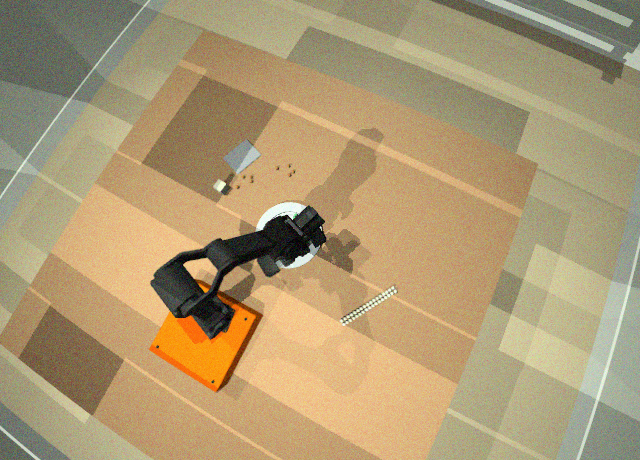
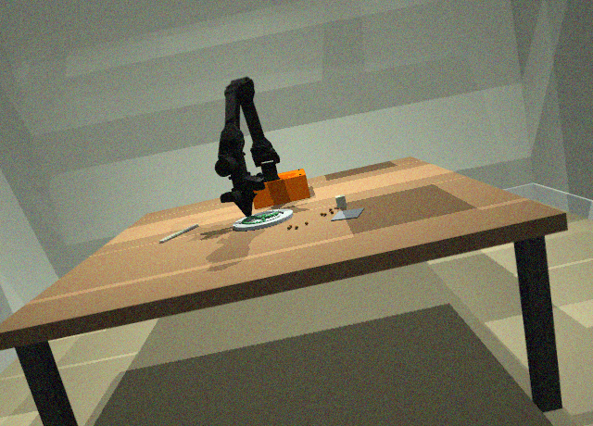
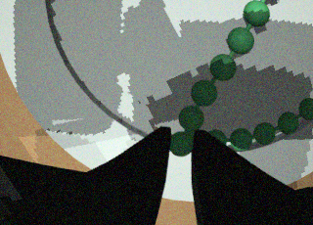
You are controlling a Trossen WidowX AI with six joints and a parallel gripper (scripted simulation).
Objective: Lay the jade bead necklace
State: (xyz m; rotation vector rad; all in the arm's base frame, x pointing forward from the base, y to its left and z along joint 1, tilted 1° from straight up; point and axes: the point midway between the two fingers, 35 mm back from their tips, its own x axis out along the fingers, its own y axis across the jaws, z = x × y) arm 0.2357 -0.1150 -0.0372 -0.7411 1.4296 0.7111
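The round white bead board [image 1: 266,219] [image 2: 248,227] [image 3: 29,54] lies on the table, mostly under my arm in the top view. Its groove [image 3: 80,81] shows as a thin dark arc, bare on the left of the wrist view. My gripper [image 2: 248,215] [image 3: 180,139] is shut on a bead of the green jade necklace [image 2: 268,216] [image 3: 241,40], low over the board near its rim. From the fingers, one strand runs up and right across the board's inside. Another runs right, along or close to the groove. The fingertips are hidden in the top view.
A pale double-row strip [image 1: 369,305] [image 2: 179,233] lies to one side of the board. On the other side are a grey square plate [image 1: 241,156] [image 2: 347,214], a small whitish block [image 1: 220,186] [image 2: 340,202] and several tiny brown beads. The orange base [image 1: 227,352] [image 2: 297,187] stands under the arm.
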